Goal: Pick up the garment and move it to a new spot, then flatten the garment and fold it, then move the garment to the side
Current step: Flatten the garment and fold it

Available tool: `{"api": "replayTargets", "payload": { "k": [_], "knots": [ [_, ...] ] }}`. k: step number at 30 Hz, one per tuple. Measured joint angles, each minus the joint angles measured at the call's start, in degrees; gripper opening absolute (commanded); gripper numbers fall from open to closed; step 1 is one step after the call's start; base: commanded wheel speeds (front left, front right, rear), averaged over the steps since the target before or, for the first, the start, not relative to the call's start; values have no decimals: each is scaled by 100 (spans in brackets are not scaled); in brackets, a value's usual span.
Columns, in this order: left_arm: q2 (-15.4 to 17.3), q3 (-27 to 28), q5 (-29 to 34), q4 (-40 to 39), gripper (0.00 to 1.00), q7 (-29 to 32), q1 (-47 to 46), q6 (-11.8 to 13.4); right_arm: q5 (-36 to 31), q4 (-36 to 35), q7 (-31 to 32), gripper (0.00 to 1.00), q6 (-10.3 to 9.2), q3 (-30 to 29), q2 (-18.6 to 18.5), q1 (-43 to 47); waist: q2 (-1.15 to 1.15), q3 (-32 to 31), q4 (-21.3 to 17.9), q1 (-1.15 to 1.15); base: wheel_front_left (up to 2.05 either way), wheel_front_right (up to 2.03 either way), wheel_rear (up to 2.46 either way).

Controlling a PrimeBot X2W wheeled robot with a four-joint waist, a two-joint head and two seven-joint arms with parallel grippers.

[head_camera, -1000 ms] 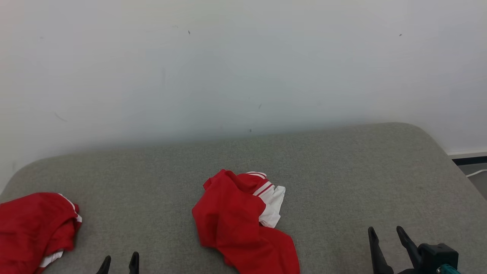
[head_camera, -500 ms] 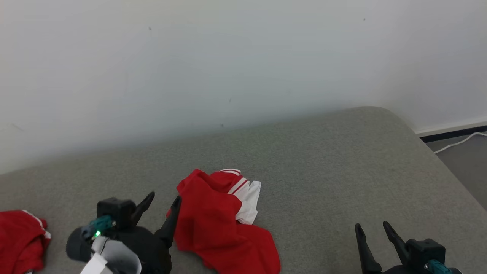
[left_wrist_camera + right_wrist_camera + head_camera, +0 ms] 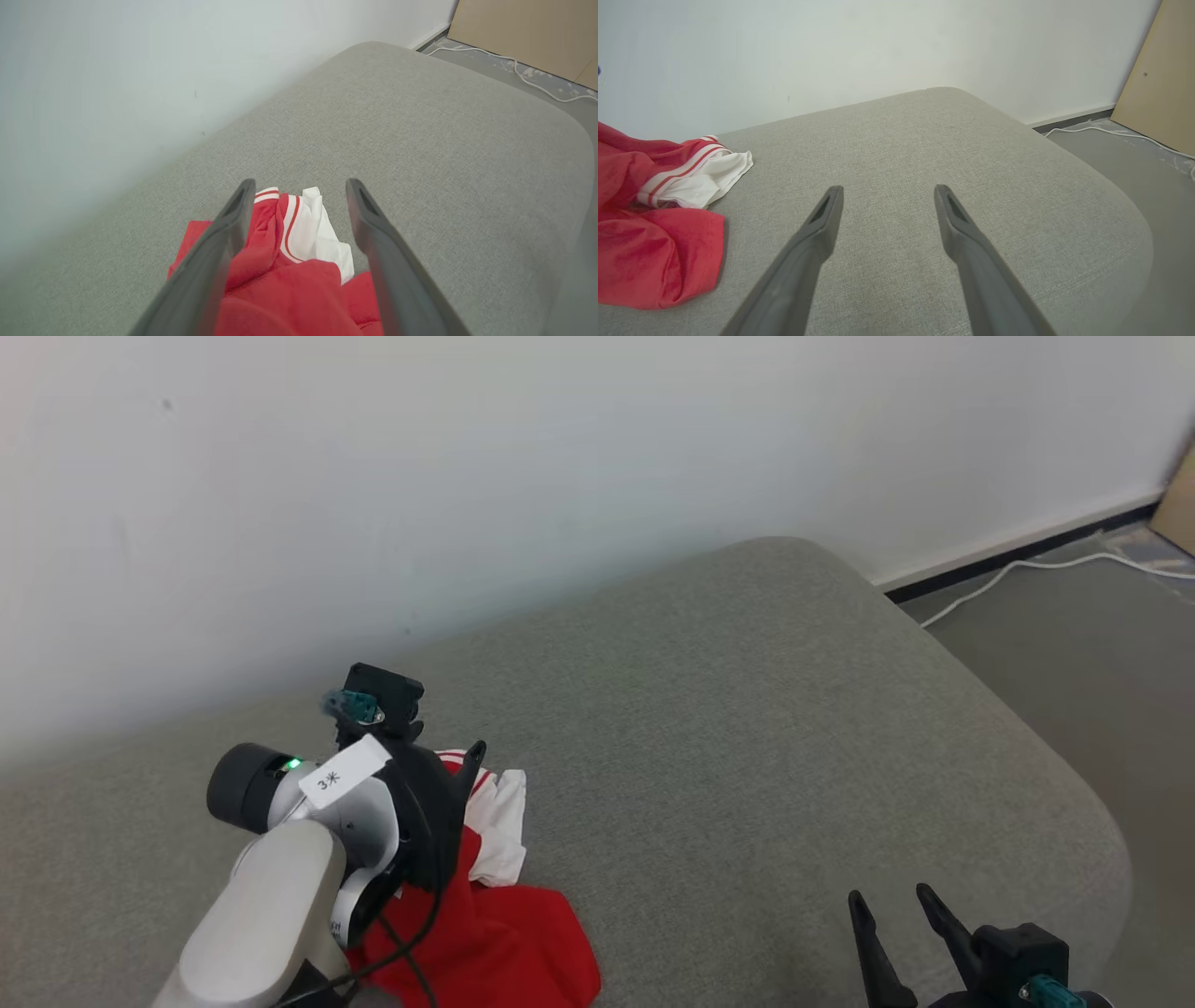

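Garment (image 3: 504, 943), red with white trim, lies crumpled on left part of grey cushion (image 3: 747, 709). My left gripper (image 3: 300, 186) is spread wide above it, pinching nothing. My right gripper (image 3: 888, 189) is spread too, over cushion's bare right part.

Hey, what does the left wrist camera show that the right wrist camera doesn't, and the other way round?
Left wrist view: the left gripper, jaws open, with the bunched red and white garment between its fingers; whether they touch it can't be told.
Right wrist view: the right gripper, jaws open, over bare grey cushion, the garment lying off to that view's left, apart from its fingers.
Both: the garment, the cushion, the white wall and a tan board at the far right.
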Motion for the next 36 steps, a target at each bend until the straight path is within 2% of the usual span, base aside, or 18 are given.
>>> {"api": "replayTargets", "payload": {
  "k": [12,16,22,30,31,32,33,36],
  "knots": [
    [13,-7,201,920,100,748,-573,209,-4,-67,86,100,110,190,68,-107,0,508,-873,0,0,0,0],
    [76,-51,374,1047,100,917,-659,257,-3,-141,77,100,110,197,99,-113,0,740,-993,0,0,0,0],
    [348,-269,737,1367,100,1172,-1050,253,52,-142,-16,100,78,198,194,-335,1,1299,-1168,1,0,0,0],
    [312,-438,791,1675,100,1229,-1190,141,97,-51,-111,100,52,249,255,-594,1,1671,-1157,0,0,0,0],
    [305,-469,810,1704,95,1229,-1240,101,97,-23,-115,100,52,261,257,-606,1,1679,-1134,0,0,0,0],
    [294,-493,821,1733,65,1228,-1262,98,98,4,-116,100,51,278,258,-614,1,1680,-1109,0,0,0,0],
    [281,-512,822,1760,0,1205,-1268,80,98,24,-116,100,45,296,261,-624,1,1678,-1089,0,0,0,0],
    [250,-542,824,1826,0,1162,-1312,41,102,70,-124,100,33,345,271,-722,1,1640,-1056,0,0,0,0]
  ]
}}
